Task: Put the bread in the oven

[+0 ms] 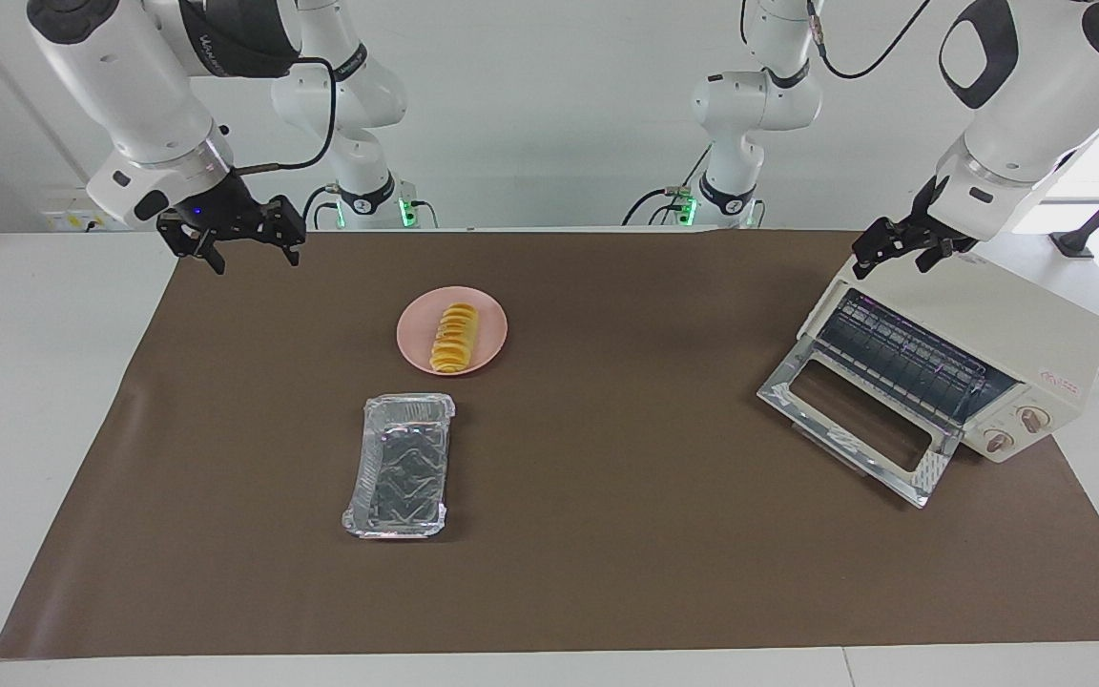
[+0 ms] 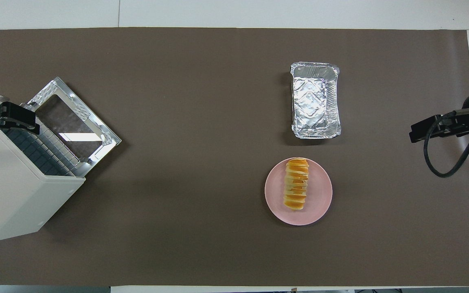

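Bread (image 1: 454,337) lies on the pink plate (image 1: 490,324), long axis running roughly toward and away from the robots. The plate sits on the brown mat (image 1: 607,534), in the half of the table toward the right arm's end and closer to the robots' edge than to the edge away from them. Nothing touches the loaf.

Right gripper (image 1: 246,250) hangs in the air over the mat, about midway between the robots' edge and the edge away from them, right arm's end. It is well apart from the bread and holds nothing; fingers spread wide in the facing view. In the overhead view only a black block and a looped cable (image 2: 446,156) show at the frame edge, fingers not readable there.

Left gripper (image 1: 901,250) is over the top of the oven (image 1: 1017,343), at the corner above the door opening, well apart from the bread. Its fingers are spread wide; cannot tell whether it touches the casing.

Oven stands at the left arm's end of the table, turned at an angle, its glass door (image 1: 855,420) dropped flat onto the mat, wire rack (image 1: 902,358) visible inside. Two knobs and a small red label show in the facing view; label print is too small to read. In the overhead view the oven is cut off by the frame edge.

Foil tray (image 1: 400,466) lies empty, just farther from the robots than the plate, apart from it.
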Robot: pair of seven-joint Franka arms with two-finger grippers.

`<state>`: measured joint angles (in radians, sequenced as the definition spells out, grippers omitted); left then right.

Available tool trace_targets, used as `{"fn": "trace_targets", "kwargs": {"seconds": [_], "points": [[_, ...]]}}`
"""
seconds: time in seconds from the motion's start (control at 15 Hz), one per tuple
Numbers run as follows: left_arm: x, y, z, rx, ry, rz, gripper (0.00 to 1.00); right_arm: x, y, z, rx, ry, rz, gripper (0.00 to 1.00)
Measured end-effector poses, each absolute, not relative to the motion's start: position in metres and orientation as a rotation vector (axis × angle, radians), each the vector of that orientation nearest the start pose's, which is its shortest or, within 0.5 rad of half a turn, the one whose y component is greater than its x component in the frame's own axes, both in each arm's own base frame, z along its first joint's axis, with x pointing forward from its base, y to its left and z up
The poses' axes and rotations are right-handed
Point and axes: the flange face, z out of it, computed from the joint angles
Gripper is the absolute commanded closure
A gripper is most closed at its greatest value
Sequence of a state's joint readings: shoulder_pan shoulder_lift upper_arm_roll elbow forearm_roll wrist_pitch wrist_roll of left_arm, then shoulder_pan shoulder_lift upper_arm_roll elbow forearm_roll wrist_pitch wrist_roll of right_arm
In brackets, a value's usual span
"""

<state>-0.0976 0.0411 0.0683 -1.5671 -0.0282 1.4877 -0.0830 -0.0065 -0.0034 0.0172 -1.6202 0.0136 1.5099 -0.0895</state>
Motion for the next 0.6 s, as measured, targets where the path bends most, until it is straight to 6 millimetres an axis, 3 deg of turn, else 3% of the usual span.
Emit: {"fn": "trace_targets", "kwargs": {"seconds": [0.6], "points": [[0.5563,-0.0203,0.5967,-3.153,-0.084,0.192,0.0,0.5441,0.0082,0.5931,-3.113,-0.158,0.184,0.0]]}}
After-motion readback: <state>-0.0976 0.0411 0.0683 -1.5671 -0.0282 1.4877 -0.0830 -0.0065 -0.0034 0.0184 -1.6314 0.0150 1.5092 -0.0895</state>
